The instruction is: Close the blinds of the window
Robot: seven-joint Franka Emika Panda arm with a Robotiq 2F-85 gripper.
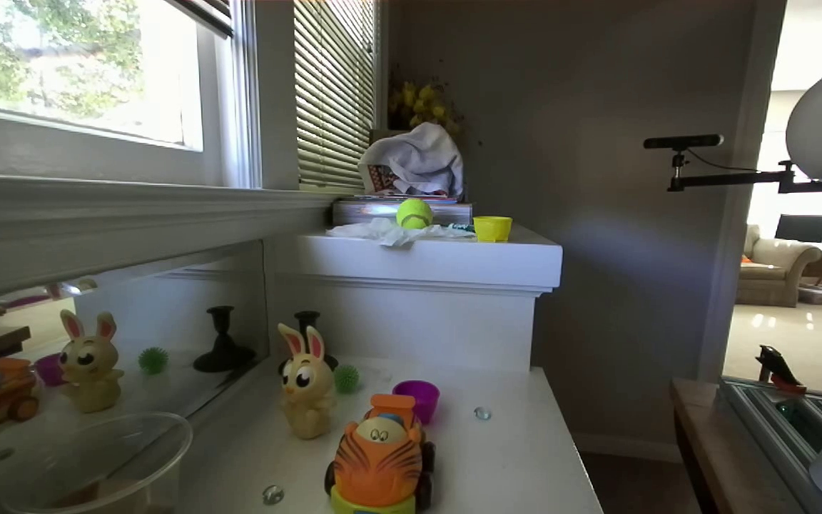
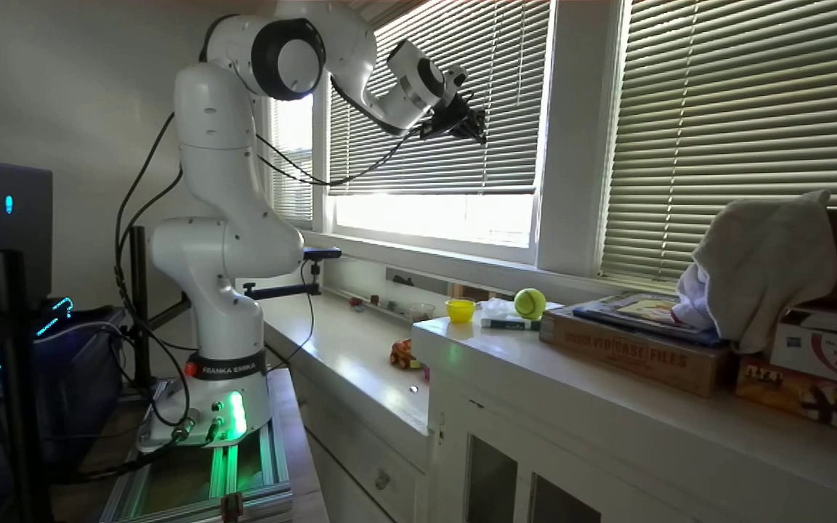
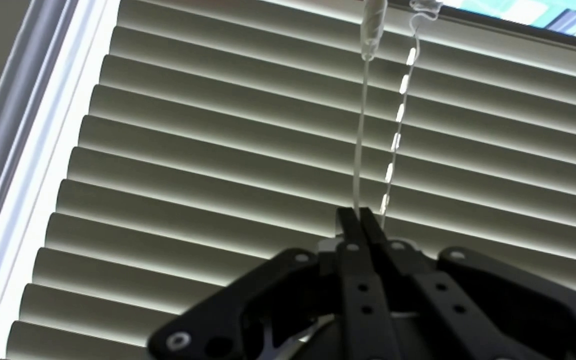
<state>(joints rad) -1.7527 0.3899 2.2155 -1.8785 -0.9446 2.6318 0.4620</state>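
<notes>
In an exterior view the blinds [image 2: 418,171] hang over most of the middle window [image 2: 433,218], with a bright bare strip of glass under their bottom edge. My gripper [image 2: 482,127] is up in front of these slats. The wrist view shows the blinds [image 3: 193,170] close up, tilted nearly flat with light lines between them. There, a thin cord [image 3: 359,140] with a pale tassel [image 3: 372,30] runs in between the fingertips of my gripper [image 3: 357,212], which is shut on it. Only the bottom corner of the blinds [image 1: 215,14] shows above the pane in an exterior view.
A second set of blinds [image 2: 745,123] covers the window beside it. Below, a ledge holds a yellow cup [image 2: 460,310], a tennis ball [image 2: 530,303], a game box [image 2: 629,345] and a cloth [image 2: 767,261]. A rabbit toy [image 1: 307,392] and tiger car [image 1: 382,457] stand on the lower counter.
</notes>
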